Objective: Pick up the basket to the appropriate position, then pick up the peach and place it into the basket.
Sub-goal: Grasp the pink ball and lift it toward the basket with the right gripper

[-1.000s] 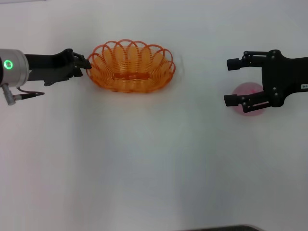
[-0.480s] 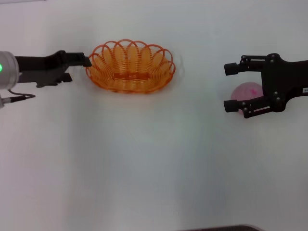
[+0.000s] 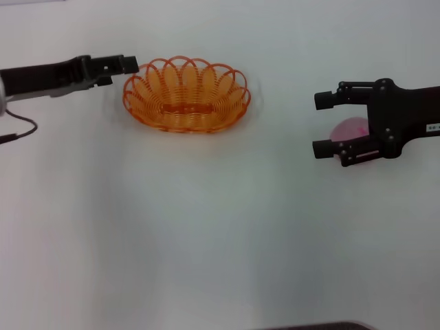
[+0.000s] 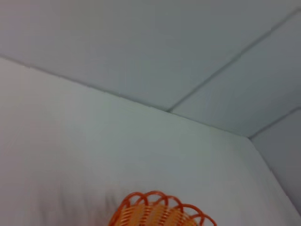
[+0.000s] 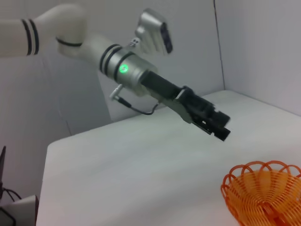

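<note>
While the orange wire basket (image 3: pixel 186 94) sits on the white table (image 3: pixel 206 234) at far left-centre, the left gripper (image 3: pixel 128 64) hangs at the basket's left rim, just beside it and seemingly a little above; contact not evident. Fingers look closed to a single dark tip, holding nothing.

Right gripper (image 3: pixel 322 124) on the right side, jaws spread wide, empty. Peach (image 3: pixel 350 130) lies on the table partly hidden behind the lower finger and palm, well apart from the basket.

Step in hand, as I judge it: basket placing looks finished or nearly so, left arm clear of the rim; peach pick not yet made. Next move calls for the right gripper to drop so the peach sits between the open fingers, close gently on the soft round fruit, then carry it across to the basket's middle. Risk: ball may roll off if nudged by one finger first.

View differences:
- Head view: only one showing peach and right gripper.
- Right wrist view: shows left arm raised over the table, its tip off the surface, basket below at a corner; no peach.
- Left wrist view: only a slice of basket rim and bare table; own fingers not seen
</note>
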